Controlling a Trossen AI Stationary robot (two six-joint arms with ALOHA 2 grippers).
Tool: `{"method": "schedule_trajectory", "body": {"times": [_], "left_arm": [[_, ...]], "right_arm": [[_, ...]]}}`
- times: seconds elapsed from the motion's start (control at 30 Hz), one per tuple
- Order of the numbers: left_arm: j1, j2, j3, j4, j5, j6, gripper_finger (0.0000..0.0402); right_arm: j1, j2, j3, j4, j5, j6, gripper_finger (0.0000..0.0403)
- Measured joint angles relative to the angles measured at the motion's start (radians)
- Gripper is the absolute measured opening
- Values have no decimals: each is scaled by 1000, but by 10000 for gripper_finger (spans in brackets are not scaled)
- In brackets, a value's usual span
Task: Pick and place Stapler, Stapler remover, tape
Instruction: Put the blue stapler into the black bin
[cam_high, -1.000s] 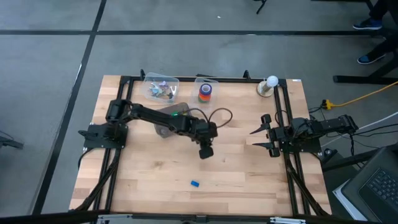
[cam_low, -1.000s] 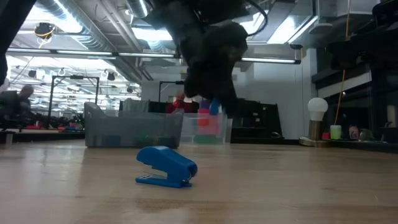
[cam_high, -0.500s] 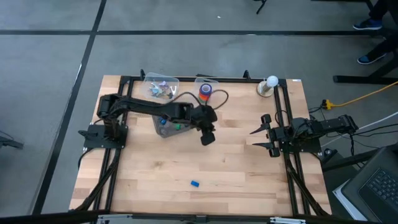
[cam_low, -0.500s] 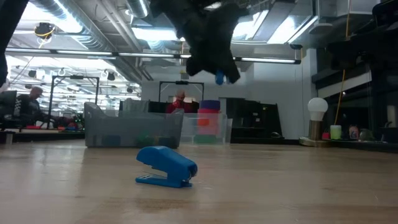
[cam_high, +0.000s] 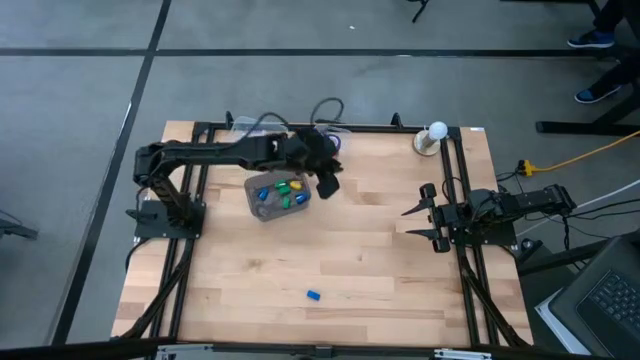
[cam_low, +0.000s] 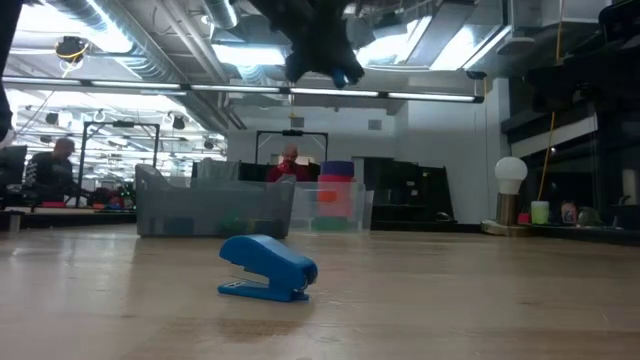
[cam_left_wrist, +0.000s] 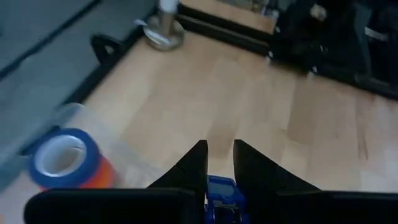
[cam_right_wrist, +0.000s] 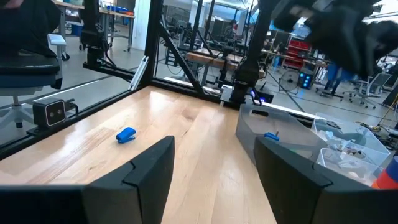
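My left gripper (cam_high: 327, 185) hangs high over the table's far middle, shut on a small blue piece (cam_left_wrist: 222, 190), which also shows under the fingers in the low view (cam_low: 346, 75). It is beside a clear tub (cam_high: 262, 208) of blue, yellow and green pieces. The tape, a stack of rolls (cam_left_wrist: 62, 160) with a blue one on top, stands in a clear tub at the far edge (cam_low: 335, 188). A blue stapler (cam_high: 313, 295) rests flat on the near part of the table (cam_low: 265, 268). My right gripper (cam_high: 418, 222) waits open at the right side. My left gripper pinches the small blue piece between its two fingers (cam_left_wrist: 198, 163); the piece's top end (cam_left_wrist: 221, 185) shows in the narrow gap. The fingers point slanting down. The piece is lifted clear, well above the table.
Another clear tub (cam_high: 258, 138) of small odds stands at the far edge, left of the tape. A white ball on a round base (cam_high: 433, 136) sits at the far right corner. Black rails run along both sides. Bare wood lies between the stapler and the tubs.
My left gripper has moved from the table's middle toward the far edge and risen, staying shut on the blue piece. The arm has swung off the tub of coloured pieces, which now shows. The stapler and my right arm have kept still.
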Motion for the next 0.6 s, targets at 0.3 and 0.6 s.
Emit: {"method": "schedule_trajectory", "body": {"times": [0.3,0.6], "left_arm": [[63,-58,0,-53,-1,29,59],[136,-72,-1,-246,-26,18,59]], "right_arm": [[0,0,0,0,0,0,225],[0,0,0,0,0,0,225]]}}
